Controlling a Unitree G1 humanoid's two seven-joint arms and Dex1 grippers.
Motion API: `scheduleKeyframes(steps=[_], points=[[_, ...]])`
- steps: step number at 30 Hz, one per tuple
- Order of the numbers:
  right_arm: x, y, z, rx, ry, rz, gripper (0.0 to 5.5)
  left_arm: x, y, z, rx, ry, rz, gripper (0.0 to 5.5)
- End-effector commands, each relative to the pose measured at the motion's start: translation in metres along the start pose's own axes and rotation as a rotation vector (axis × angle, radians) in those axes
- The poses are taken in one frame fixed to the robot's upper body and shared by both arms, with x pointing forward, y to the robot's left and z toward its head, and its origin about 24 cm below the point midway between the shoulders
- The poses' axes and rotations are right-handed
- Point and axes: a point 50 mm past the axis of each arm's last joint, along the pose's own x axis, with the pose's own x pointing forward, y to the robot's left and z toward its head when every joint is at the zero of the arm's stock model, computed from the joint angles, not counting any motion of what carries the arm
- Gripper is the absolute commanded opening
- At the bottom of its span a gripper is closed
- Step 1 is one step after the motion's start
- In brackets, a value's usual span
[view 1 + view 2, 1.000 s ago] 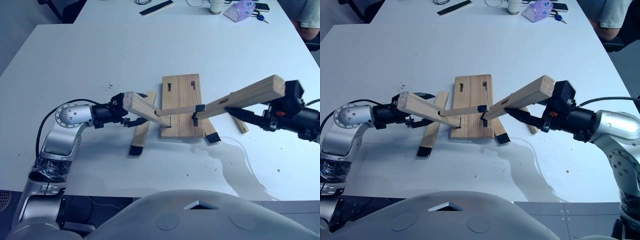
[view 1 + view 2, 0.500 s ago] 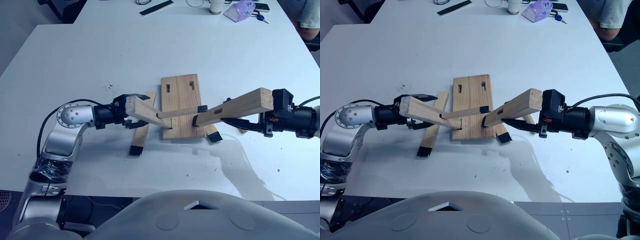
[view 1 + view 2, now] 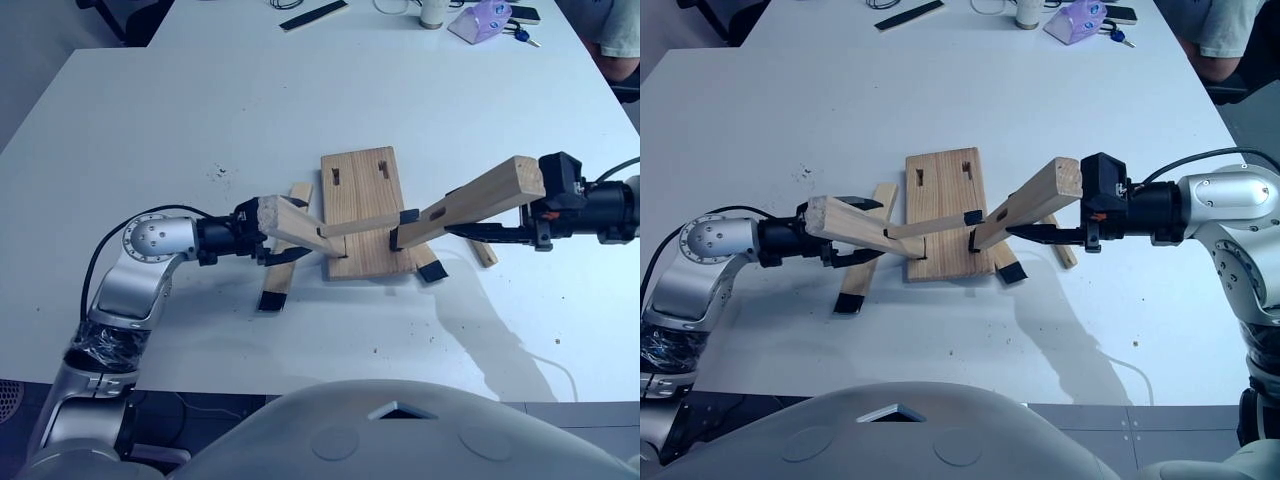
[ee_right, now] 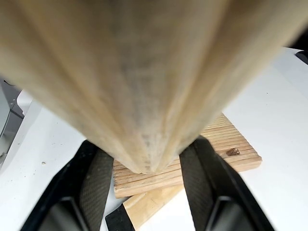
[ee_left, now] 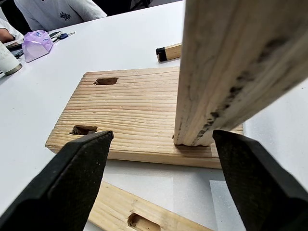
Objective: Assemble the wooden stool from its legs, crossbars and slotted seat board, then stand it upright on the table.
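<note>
The slotted seat board (image 3: 360,175) lies flat mid-table. My left gripper (image 3: 275,228) is part open around a wooden leg (image 3: 297,222) that slopes down to the board's near left corner. In the left wrist view that leg (image 5: 226,72) stands between the black fingers (image 5: 72,187) with its end on the board (image 5: 125,115). A thin crossbar (image 3: 362,224) runs from this leg to a second leg (image 3: 475,203), which my right gripper (image 3: 492,215) is shut on and holds slanted above the board's right side. The right wrist view has this leg (image 4: 139,72) between both fingers (image 4: 94,187).
A loose leg with a black end (image 3: 280,268) lies left of the board. Another black-tipped leg (image 3: 428,266) pokes out at its near right corner, with a short stick (image 3: 483,252) beyond. A bottle (image 3: 432,12), a purple object (image 3: 485,20) and a black strip (image 3: 312,15) sit at the far edge.
The right gripper dropped its leg low, then tilted the outer end back up. The left gripper slid its leg slightly toward the board. The crossbar stayed between the two legs.
</note>
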Motion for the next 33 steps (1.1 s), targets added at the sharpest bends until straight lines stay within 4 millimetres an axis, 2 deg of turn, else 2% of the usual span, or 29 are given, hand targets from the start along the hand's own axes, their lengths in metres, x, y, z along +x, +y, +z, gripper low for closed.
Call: scheduleKeyframes(steps=[1, 8, 24, 33], points=[[-0.003, -0.003, -0.005, 0.025, 0.081, 0.004, 1.99, 0.0, -0.001, -0.001, -0.003, 0.008, -0.001, 3.85], [0.008, -0.006, -0.004, -0.024, 0.103, 0.076, 1.99, 0.004, -0.004, 0.003, -0.001, -0.004, -0.014, 3.85], [0.012, -0.03, 0.009, -0.057, 0.144, 0.145, 1.99, 0.009, -0.017, -0.002, -0.016, 0.017, -0.059, 3.85], [0.012, -0.028, 0.019, -0.05, 0.109, 0.152, 1.99, 0.009, -0.019, -0.004, -0.015, 0.03, -0.059, 3.85]])
